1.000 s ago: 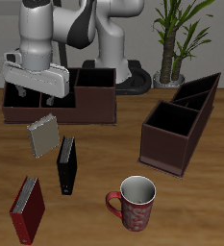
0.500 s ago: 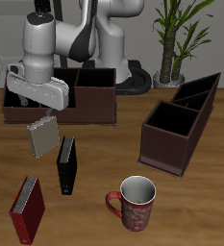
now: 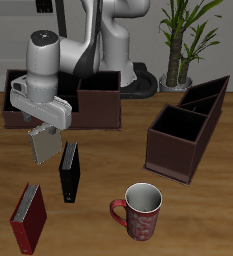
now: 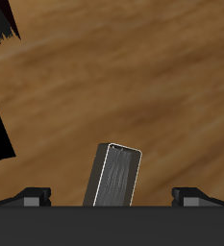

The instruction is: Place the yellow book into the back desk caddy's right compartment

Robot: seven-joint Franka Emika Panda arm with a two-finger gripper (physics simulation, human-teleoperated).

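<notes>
The yellow book point(image 3: 44, 146) stands tilted on the table in front of the back desk caddy point(image 3: 100, 112), a long low dark-brown box. The caddy's right compartment point(image 3: 99, 88) shows dark and empty; the other end is partly hidden by my arm. My gripper point(image 3: 46, 127) is open and hangs just above the book's top edge, not touching it. In the wrist view the book point(image 4: 116, 176) lies between my two spread fingertips point(image 4: 34, 196), and the gripper point(image 4: 113, 198) is centred over it.
A slim black book point(image 3: 69, 172) stands just beside the yellow book, nearer the front. A red book point(image 3: 28, 218) lies near the front edge. A red-and-white mug point(image 3: 141, 211), an angled dark-brown caddy point(image 3: 186, 128) and a potted plant point(image 3: 176, 45) are farther off.
My gripper has come down and forward from over the back caddy to just above the yellow book. The book has not moved.
</notes>
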